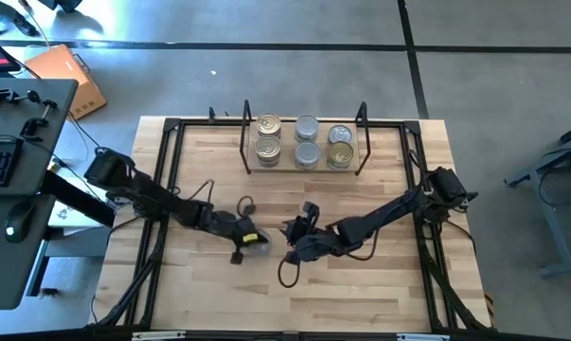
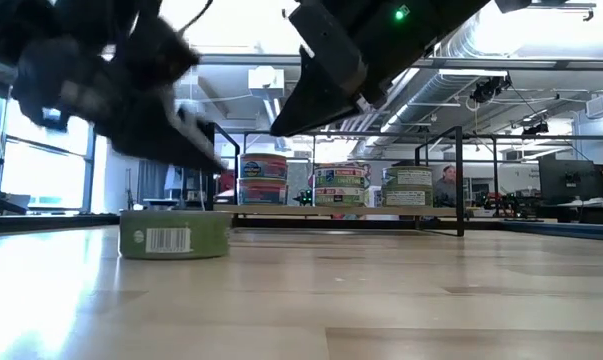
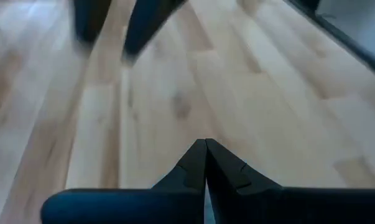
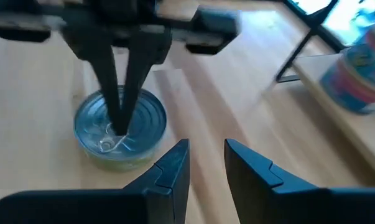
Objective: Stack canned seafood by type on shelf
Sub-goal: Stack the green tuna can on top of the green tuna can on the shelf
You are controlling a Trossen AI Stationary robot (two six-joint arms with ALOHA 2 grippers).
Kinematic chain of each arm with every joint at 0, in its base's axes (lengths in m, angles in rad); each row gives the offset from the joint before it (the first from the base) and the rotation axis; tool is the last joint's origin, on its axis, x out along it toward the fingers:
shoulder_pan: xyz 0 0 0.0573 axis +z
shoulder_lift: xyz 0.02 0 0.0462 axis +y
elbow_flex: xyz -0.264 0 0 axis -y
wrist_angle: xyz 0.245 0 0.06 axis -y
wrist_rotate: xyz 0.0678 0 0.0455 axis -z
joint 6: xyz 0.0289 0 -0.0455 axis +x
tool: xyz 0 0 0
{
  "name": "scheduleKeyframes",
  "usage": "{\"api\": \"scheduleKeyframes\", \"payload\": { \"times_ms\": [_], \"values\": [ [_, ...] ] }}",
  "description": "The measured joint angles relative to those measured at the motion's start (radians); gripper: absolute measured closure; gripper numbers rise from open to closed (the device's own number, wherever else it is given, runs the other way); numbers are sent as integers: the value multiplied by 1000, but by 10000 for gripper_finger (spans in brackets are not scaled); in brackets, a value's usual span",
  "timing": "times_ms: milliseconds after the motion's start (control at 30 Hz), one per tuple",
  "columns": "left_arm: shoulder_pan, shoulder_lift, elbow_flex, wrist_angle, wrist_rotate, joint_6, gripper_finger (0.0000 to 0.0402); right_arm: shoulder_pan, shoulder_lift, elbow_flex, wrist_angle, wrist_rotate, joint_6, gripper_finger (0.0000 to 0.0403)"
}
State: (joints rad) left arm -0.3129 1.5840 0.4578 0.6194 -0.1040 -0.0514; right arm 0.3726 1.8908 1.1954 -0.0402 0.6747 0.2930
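Observation:
A short tin [image 4: 120, 130] with a silver pull-tab lid and a green label [image 2: 174, 235] stands on its base on the wooden table, near the middle. My left gripper [image 4: 117, 123] is shut, and in the right wrist view its fingertips show in front of the tin's lid. Its own view shows bare wood, my right gripper's fingers and the table's frame past its shut fingertips [image 3: 205, 148]. My right gripper [image 4: 206, 158] hangs just right of the tin, open by a small gap with nothing in it. The shelf [image 1: 304, 170] at the far middle carries several stacked tins [image 1: 307, 142]. My left gripper's shut fingertips [image 4: 115, 118] line up with the middle of the tin's lid [image 4: 137, 118] in the right wrist view, coming slanting from the table's left. I cannot tell whether they touch the lid or hang just above it.
A black frame [image 1: 171, 170] runs around the table's edges, with rails down both sides. Cables [image 1: 285, 275] loop on the wood by the right arm. Bare wood lies between the tin and the shelf, and along the near edge.

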Motion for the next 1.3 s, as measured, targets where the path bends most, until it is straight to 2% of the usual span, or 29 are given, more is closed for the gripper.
{"api": "scheduleKeyframes", "payload": {
  "times_ms": [100,233,400,567,733,900,1033,1167,1300],
  "values": [
    [-38,-6,91,-168,-23,35,401,-8,2,0,-1,-60,22,311],
    [-91,-46,189,-451,-94,4,401,-32,34,0,9,-106,22,311],
    [-158,-93,201,-719,-114,-120,401,-87,98,0,69,-137,22,311],
    [-216,-141,201,-880,-160,-266,401,-148,143,0,162,-253,20,311],
    [-247,-138,169,-809,-104,-311,401,-185,172,1,220,-359,17,311],
    [-215,-103,102,-608,-125,-280,401,-198,195,1,239,-401,16,311],
    [-160,-86,77,-513,-147,-233,401,-196,197,1,221,-435,13,312],
    [-105,-87,76,-486,-137,-184,401,-190,191,1,174,-449,46,312],
    [-60,-88,76,-468,-193,-145,401,-170,143,1,-4,-444,148,317]
  ]
}}
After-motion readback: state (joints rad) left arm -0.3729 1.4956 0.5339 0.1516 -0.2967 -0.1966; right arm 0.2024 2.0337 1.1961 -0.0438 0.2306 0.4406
